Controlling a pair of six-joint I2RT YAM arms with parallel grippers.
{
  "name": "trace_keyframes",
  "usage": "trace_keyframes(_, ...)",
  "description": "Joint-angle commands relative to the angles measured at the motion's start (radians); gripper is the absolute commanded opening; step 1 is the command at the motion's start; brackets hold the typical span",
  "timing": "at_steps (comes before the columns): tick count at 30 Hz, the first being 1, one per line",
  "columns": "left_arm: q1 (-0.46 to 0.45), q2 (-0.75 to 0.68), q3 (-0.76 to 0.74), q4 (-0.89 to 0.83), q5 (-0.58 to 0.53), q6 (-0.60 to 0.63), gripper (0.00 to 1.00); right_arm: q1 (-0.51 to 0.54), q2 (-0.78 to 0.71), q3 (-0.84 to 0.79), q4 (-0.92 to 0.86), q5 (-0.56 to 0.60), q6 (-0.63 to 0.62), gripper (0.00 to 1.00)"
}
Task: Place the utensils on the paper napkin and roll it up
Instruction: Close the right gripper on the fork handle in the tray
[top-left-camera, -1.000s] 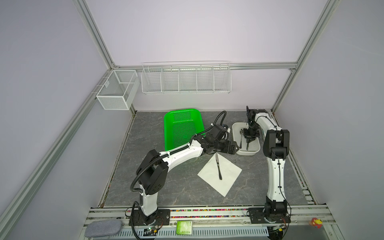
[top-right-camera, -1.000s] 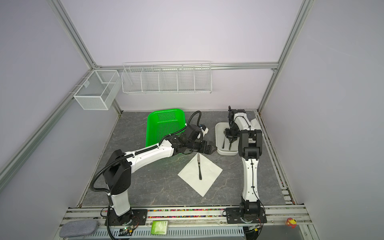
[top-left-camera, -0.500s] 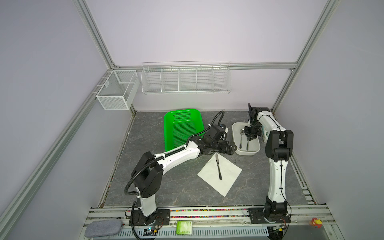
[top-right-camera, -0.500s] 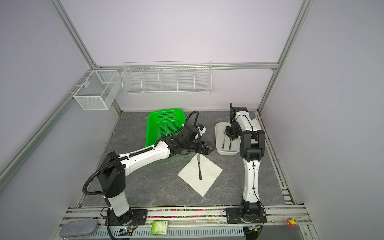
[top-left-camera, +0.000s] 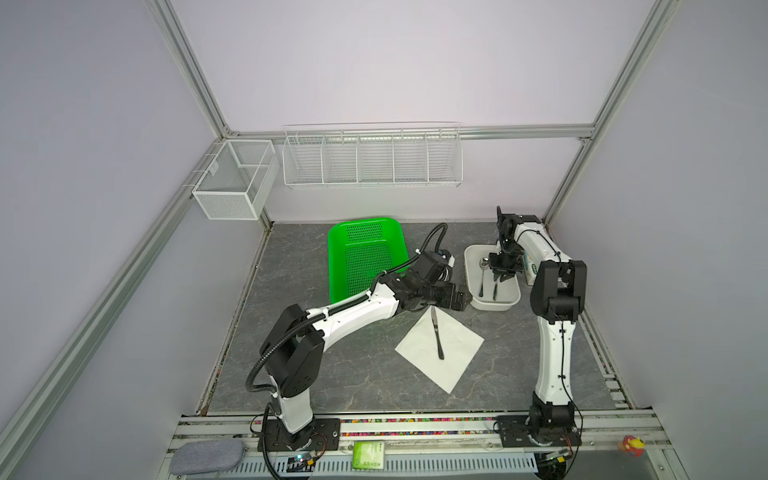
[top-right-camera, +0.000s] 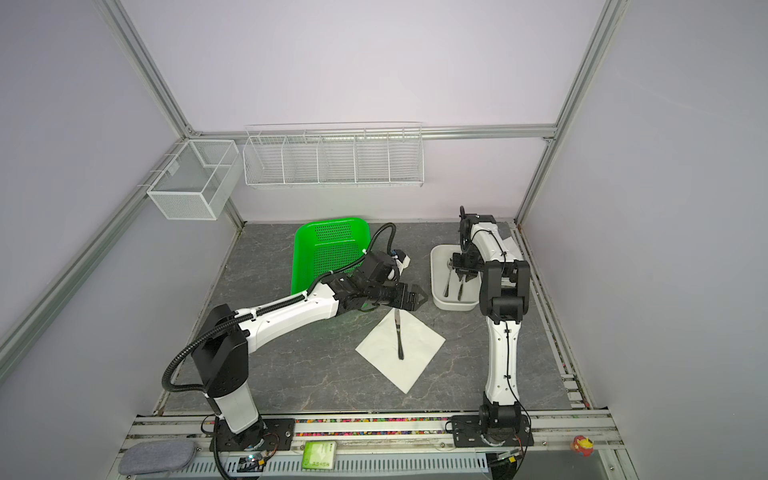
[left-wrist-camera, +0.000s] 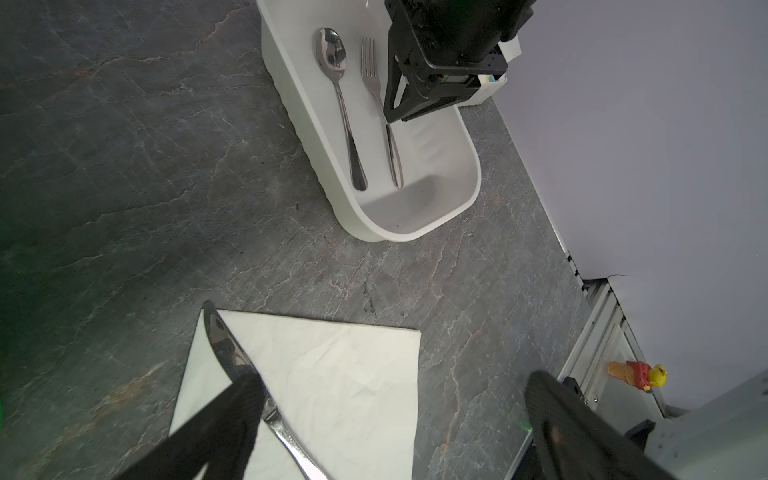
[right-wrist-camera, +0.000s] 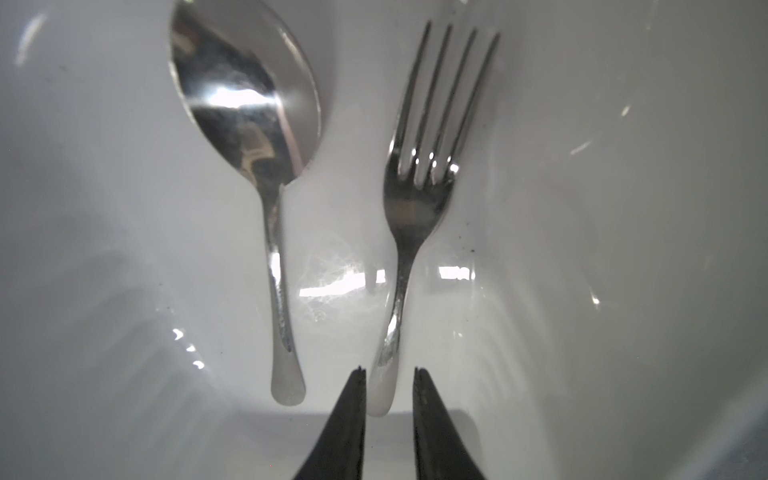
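Observation:
The white paper napkin (top-left-camera: 457, 359) (top-right-camera: 417, 353) (left-wrist-camera: 332, 374) lies flat on the grey table with the knife (top-left-camera: 437, 336) (top-right-camera: 399, 334) (left-wrist-camera: 224, 345) on it. My left gripper (top-left-camera: 459, 299) (top-right-camera: 415, 300) (left-wrist-camera: 392, 380) hovers wide open over the napkin's far corner and holds nothing. The spoon (top-left-camera: 482, 278) (left-wrist-camera: 338, 95) (right-wrist-camera: 249, 104) and fork (top-left-camera: 495, 291) (left-wrist-camera: 376, 89) (right-wrist-camera: 419, 199) lie side by side in a white tray (top-left-camera: 471, 266) (top-right-camera: 436, 270) (left-wrist-camera: 311, 153). My right gripper (top-left-camera: 503, 276) (top-right-camera: 465, 274) (right-wrist-camera: 390, 374) is down in the tray. Its jaws stand narrowly apart astride the end of the fork's handle.
A green mesh basket (top-left-camera: 365, 257) (top-right-camera: 328, 253) stands behind the left arm. A printed tissue pack (top-left-camera: 530, 266) sits beside the tray near the right wall. Wire baskets (top-left-camera: 372, 160) hang on the back wall. A small toy (left-wrist-camera: 640, 372) rests on the front rail.
The right gripper's jaws have parted slightly around the fork handle. The left arm's elbow shifted a little to the left while its gripper stayed open over the napkin's corner.

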Motion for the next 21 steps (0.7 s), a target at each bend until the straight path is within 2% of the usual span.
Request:
trace_keyframes(1,-0.003,-0.032,-0.009,-0.014,-0.018,0.010,0.99,-0.004,0.040,0.028,-0.020,0.008,0.002,0.24)
trace_keyframes(9,-0.003,-0.027,-0.005,-0.016,-0.013,0.012,0.99,-0.005,0.088,0.027,-0.021,0.023,-0.002,0.21)
trace_keyframes(13,-0.003,-0.026,-0.003,-0.018,-0.015,0.011,0.99,-0.004,0.106,0.022,-0.018,0.016,-0.006,0.15)
trace_keyframes(21,-0.003,-0.021,0.010,-0.031,-0.016,0.017,0.99,-0.004,0.055,0.056,-0.032,0.020,-0.010,0.09)
